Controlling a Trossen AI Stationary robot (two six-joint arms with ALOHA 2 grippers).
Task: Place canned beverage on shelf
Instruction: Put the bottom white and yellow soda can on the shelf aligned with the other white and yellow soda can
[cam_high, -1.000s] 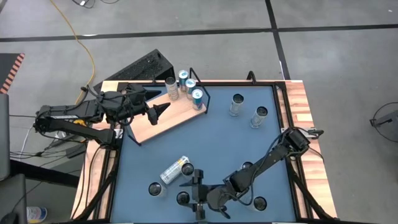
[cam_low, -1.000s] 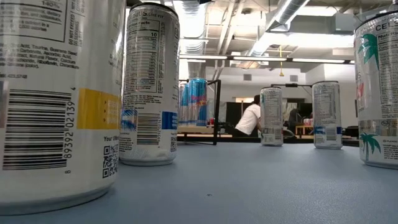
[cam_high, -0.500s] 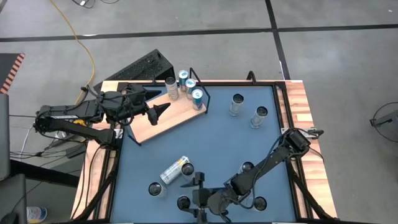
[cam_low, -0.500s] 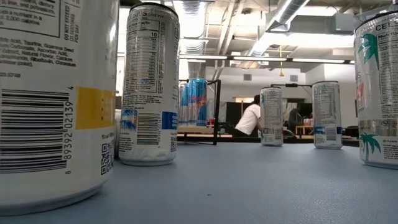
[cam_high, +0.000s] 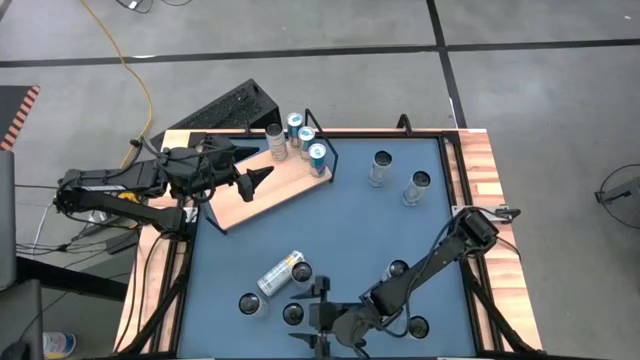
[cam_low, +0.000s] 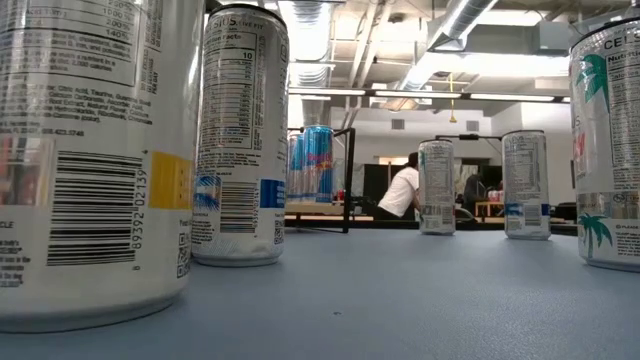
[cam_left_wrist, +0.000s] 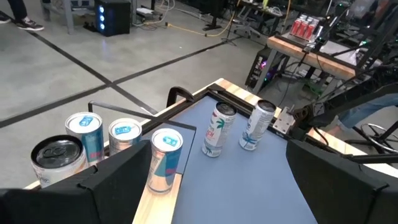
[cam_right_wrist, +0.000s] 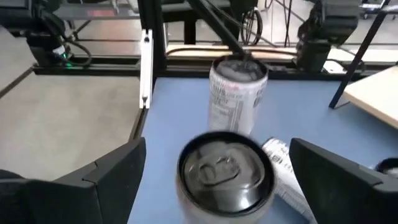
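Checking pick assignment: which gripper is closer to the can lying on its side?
Right. The right gripper is open just beside the tipped can at the near edge; the left gripper hangs open over the shelf, across the table.

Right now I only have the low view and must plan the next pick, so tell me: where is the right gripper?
Observer: The right gripper is by the table edge opposite the shelf, open, with an upright can standing between its jaws.
Operator: And the left one?
Observer: The left gripper hovers open over the shelf, holding nothing.
Operator: What is on the shelf?
Observer: Four cans stand at its wire-frame end.
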